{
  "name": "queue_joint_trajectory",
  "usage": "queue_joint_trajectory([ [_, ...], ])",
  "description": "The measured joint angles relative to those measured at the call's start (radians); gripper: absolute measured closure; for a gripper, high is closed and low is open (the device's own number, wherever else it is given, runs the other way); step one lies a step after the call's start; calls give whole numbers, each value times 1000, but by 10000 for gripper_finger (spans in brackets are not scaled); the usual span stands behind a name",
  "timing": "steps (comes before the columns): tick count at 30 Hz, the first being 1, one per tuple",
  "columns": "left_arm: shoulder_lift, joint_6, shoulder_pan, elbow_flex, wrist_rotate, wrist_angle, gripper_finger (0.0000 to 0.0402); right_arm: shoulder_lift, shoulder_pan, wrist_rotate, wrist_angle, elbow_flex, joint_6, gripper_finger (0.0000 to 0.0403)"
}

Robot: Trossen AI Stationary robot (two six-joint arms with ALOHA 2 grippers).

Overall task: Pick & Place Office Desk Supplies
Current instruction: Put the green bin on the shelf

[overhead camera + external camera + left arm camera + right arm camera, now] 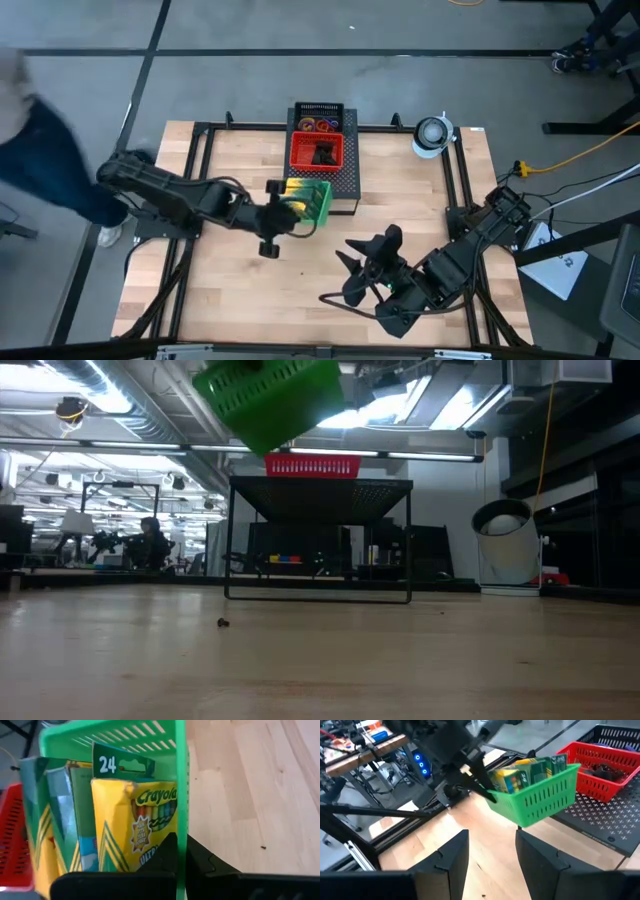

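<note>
A large black perforated metal box stands at the upper middle of the high view on the wooden bench, and a white cylindrical cup-like object sits near the bench's upper right corner. In the low view the box shows as a dark frame in the middle of the frame, with a tiny dark speck lying on the bare wood in front of it. A blurred person in dark trousers stands off the bench's left edge. On the black box rests a red basket holding small black clips, and behind it, toward the top of the frame, thin coloured rings lie in a black tray. The left claw is clamped on the rim of a green basket, which it holds lifted clear of the bench over the black box's lower left corner; in the low view the basket hangs tilted at the top of the frame, touching nothing below. Inside it, yellow-and-green crayon boxes stand upright side by side, packed against the basket's wall. The right claw hovers high at the lower middle of the high view, its fingers apart and gripping nothing, pointing toward the green basket, with bare wood between them.
</note>
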Motion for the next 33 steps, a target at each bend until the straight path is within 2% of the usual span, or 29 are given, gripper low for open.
queue_joint_trajectory([
  [4,45,1,30,2,58,-5,398,0,1,-10,0,0,-19,241],
  [8,113,35,63,2,71,1,398,0,1,-34,-1,0,-35,241],
  [15,191,50,85,30,49,2,398,0,1,-65,0,0,-44,241],
  [26,215,85,80,215,-59,-139,398,1,1,-83,-1,0,-62,241],
  [33,216,65,100,220,-31,-213,398,1,1,-83,0,0,-63,241],
])
